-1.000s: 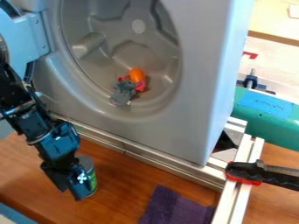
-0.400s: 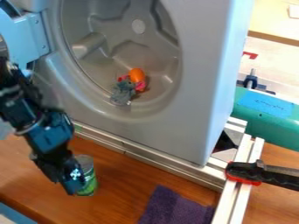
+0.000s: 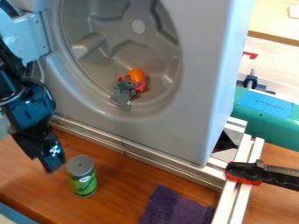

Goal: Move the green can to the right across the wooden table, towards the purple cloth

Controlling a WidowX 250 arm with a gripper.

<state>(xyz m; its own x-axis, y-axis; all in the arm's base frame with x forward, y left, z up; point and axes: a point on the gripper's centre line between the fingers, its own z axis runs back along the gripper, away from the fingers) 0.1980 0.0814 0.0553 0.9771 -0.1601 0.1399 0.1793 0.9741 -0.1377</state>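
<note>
Honestly, I cannot tell whether the hand (image 3: 46,163) near the can (image 3: 82,176) is clenched or released.

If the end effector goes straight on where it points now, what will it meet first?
Probably the wooden table, beside the green can; depth is unclear, so it might brush the can.

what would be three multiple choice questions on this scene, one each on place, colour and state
1. Where is the grey plush toy? A) on the clamp B) in the round hollow C) on the wooden table
2. What colour is the cloth? A) yellow B) red C) purple
3. How does the can sit? A) upright B) on its side C) leaning on the cloth

1 B: it lies inside, by the orange toy.
2 C: all that shows is purple.
3 A: its lid faces up.
</note>
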